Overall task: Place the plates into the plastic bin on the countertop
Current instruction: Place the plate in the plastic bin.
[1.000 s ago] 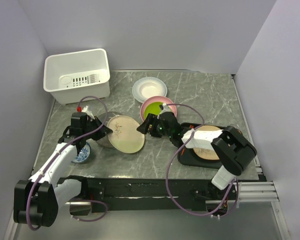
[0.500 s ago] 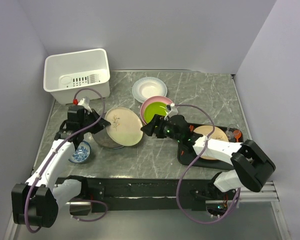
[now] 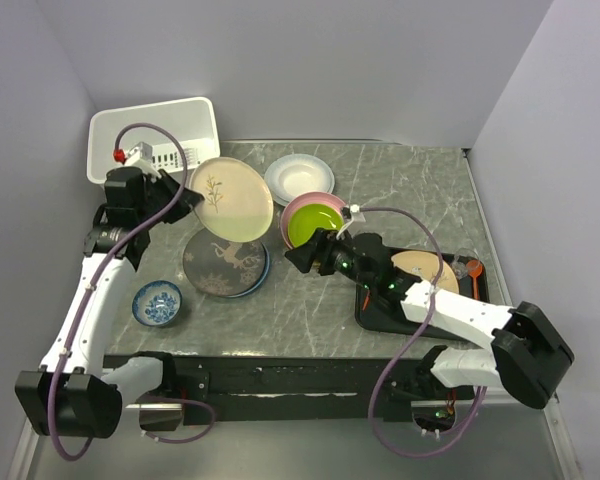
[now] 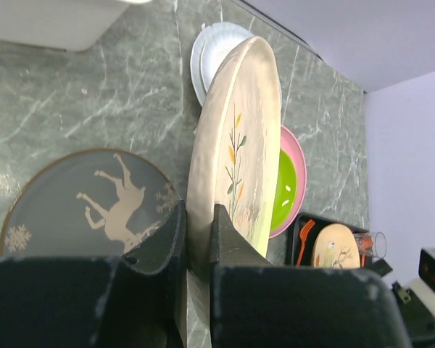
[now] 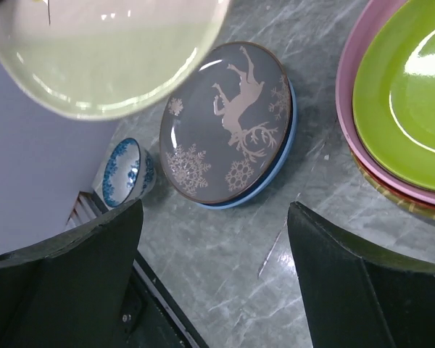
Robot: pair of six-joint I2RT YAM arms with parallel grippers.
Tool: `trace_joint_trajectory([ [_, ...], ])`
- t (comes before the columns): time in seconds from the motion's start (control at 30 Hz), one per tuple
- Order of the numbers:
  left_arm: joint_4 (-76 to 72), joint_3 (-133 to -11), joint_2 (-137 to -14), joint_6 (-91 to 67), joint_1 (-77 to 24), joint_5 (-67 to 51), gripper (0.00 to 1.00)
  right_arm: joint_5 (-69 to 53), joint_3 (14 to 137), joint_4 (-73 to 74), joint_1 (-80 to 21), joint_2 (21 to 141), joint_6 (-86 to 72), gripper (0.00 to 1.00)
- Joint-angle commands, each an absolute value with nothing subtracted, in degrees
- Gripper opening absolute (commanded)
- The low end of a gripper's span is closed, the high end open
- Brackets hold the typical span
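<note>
Left gripper [image 4: 198, 239] pinches stiff, glazed, breakable cream twig plate [image 4: 239, 167] by its rim, likely slippery; right gripper [image 3: 300, 255] spread, empty.

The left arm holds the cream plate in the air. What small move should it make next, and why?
Probably it should carry the cream plate sideways over the rim of the white bin. The left gripper is shut on the plate's edge, the plate hangs tilted above the counter, and the bin stands close beside it, so a short move should bring it into place for lowering.
</note>
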State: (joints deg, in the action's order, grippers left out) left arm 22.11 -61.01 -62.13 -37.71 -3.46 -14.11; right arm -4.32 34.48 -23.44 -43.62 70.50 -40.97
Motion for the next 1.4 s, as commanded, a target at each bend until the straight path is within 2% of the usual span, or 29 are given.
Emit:
trace_joint_trajectory([
  [0.0, 17.1, -67.7, -63.4, -38.2, -2.4, -17.5, 0.01, -1.3, 32.2, -24.3, -44.6, 66.2, -40.0, 0.88],
  [0.5, 12.1, -73.6, -70.0, -43.8, 2.2, -21.6, 0.01, 2.7, 29.4, -18.0, -44.9, 58.0, -38.1, 0.89],
  [0.9, 5.6, -77.3, -77.5, -51.0, 3.9, -18.0, 0.01, 3.8, 31.9, -17.1, -44.8, 60.3, -35.9, 0.89],
  [1.37, 2.9, -89.6, -92.0, -55.3, 4.9, -17.1, 0.01, 2.9, 31.0, -18.1, -44.8, 62.0, -37.6, 0.89],
])
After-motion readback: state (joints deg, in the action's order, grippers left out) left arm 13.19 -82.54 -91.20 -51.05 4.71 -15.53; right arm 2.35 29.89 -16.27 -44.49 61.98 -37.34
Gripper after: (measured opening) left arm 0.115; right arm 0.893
